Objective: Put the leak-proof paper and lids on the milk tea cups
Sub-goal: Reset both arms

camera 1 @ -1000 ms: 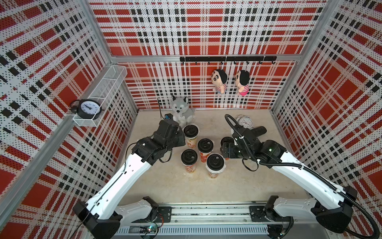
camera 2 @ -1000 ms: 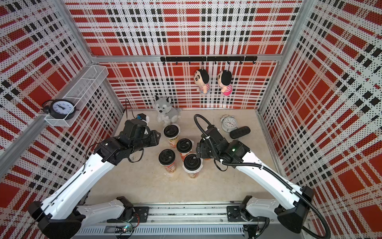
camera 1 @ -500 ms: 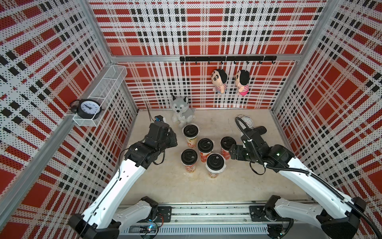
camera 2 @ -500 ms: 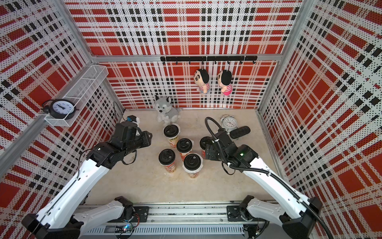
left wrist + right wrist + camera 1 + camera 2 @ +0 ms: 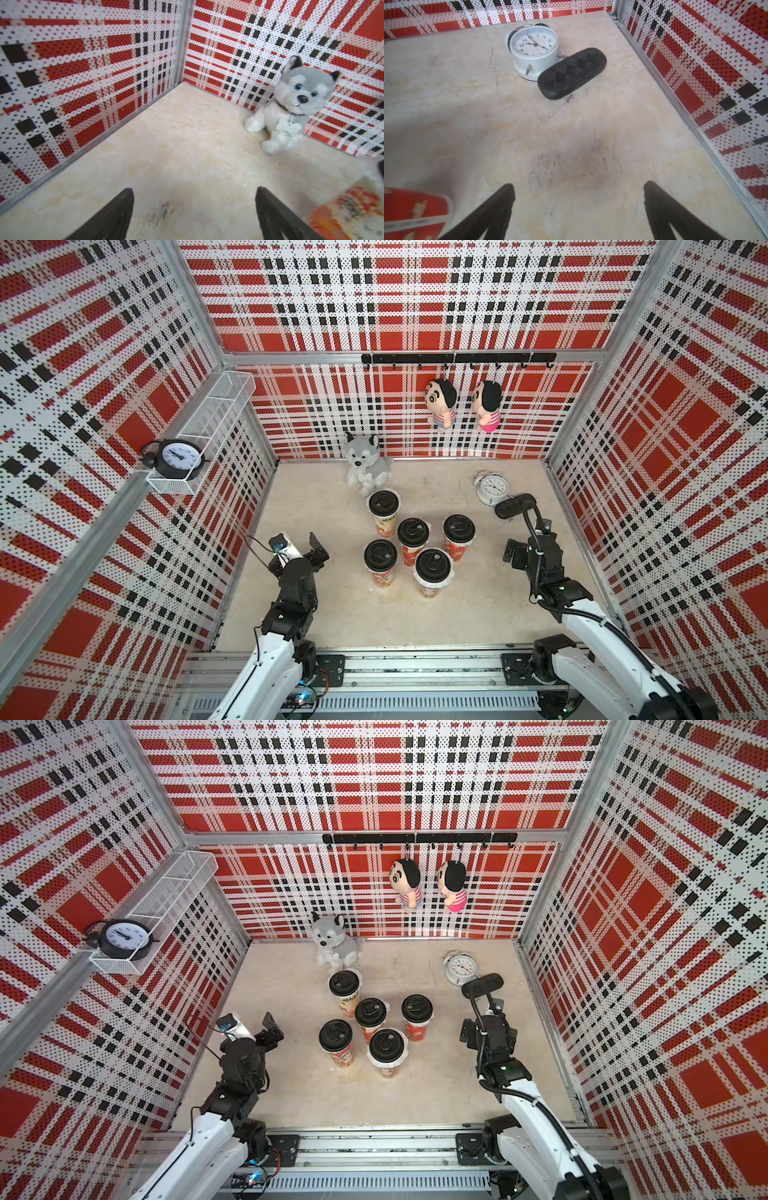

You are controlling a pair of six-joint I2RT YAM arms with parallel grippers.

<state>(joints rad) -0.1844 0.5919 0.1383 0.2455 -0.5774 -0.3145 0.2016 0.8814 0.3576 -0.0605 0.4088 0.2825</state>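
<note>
Several milk tea cups with red-orange print stand clustered mid-table in both top views, each capped by a black lid. Crinkly whitish leak-proof paper peeks out under the lids, clearest on the front cup. My left gripper is open and empty, left of the cluster and apart from it. In the left wrist view its jaws frame bare table, with a blurred cup at the edge. My right gripper is open and empty to the right of the cups. Its wrist view shows a red cup beside it.
A grey husky plush sits at the back behind the cups. A white alarm clock and a black glasses case lie at the back right, ahead of my right gripper. Plaid walls enclose the table; a black clock sits in a wall basket.
Both arms have drawn back from the cups, the left toward the left wall, the right toward the right wall. Both grippers have opened wider. The cups have not moved.
</note>
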